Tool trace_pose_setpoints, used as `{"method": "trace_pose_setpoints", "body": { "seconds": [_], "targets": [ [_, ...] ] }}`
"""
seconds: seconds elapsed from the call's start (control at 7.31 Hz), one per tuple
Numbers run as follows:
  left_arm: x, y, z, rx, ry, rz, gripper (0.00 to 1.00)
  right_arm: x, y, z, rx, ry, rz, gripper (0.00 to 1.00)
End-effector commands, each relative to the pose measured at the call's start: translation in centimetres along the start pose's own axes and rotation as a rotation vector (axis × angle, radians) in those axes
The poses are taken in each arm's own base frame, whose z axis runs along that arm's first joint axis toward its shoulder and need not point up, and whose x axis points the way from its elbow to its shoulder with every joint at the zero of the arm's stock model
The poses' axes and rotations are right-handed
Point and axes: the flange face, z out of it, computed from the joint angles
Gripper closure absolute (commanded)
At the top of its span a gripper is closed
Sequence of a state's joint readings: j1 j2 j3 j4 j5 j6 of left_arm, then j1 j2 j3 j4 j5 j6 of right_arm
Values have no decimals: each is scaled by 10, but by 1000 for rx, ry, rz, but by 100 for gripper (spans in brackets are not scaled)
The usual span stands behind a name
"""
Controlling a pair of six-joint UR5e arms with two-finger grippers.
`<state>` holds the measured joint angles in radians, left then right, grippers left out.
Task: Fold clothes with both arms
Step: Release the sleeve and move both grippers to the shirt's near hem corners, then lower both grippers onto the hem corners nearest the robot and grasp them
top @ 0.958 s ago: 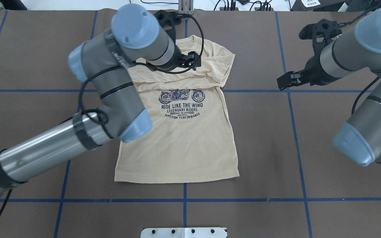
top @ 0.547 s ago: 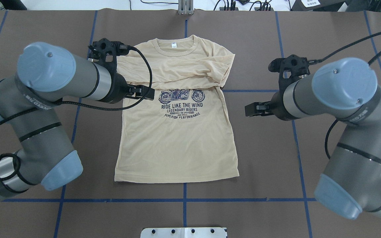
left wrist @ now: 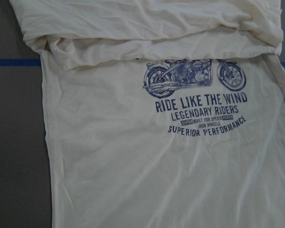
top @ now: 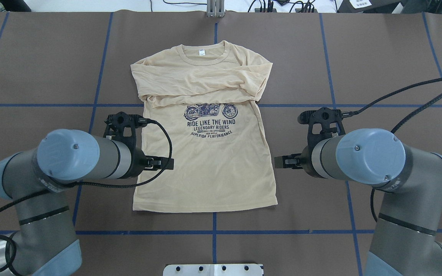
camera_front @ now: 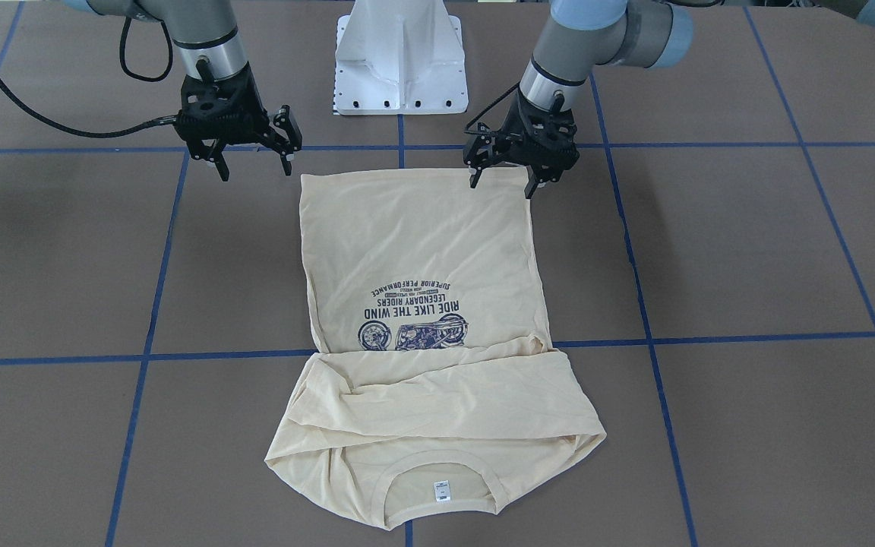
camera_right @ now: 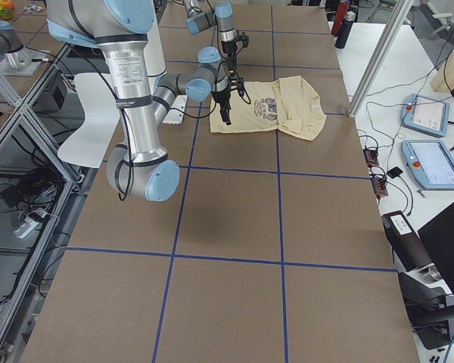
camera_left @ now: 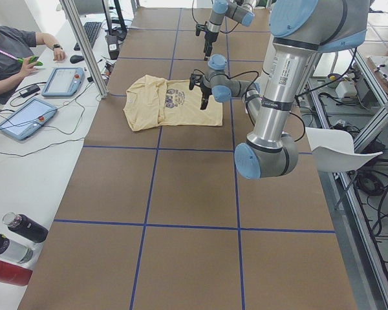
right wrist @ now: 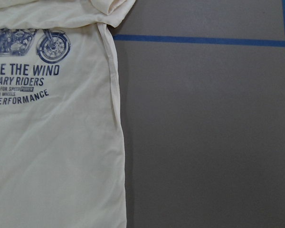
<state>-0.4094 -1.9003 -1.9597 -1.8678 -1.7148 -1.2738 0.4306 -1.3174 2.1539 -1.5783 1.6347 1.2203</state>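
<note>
Claw left (camera_front: 502, 187), claw right (camera_front: 254, 173): seemingly open.

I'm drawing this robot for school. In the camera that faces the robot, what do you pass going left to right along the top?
right gripper → white pedestal base → left gripper. The T-shirt spreads across below them, so it has no single place in the order.

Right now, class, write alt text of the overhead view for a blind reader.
A cream long-sleeved T-shirt lies flat, print up, sleeves folded across its chest, on a brown table. The left gripper hangs over its edge, the right gripper just beside it.
</note>
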Motion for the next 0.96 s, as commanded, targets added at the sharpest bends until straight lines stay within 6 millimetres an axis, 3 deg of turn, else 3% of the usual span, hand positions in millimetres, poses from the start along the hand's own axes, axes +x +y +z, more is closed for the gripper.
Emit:
{"method": "trace_pose_setpoints", "body": {
  "seconds": [0.0,0.82],
  "targets": [
    [-5,43,22,-44,-36,-24,0,3,6,5,2,12,2,0],
    [-30,65,48,-85,-103,-14,14,2,5,4,12,14,3,0]
  ]
}}
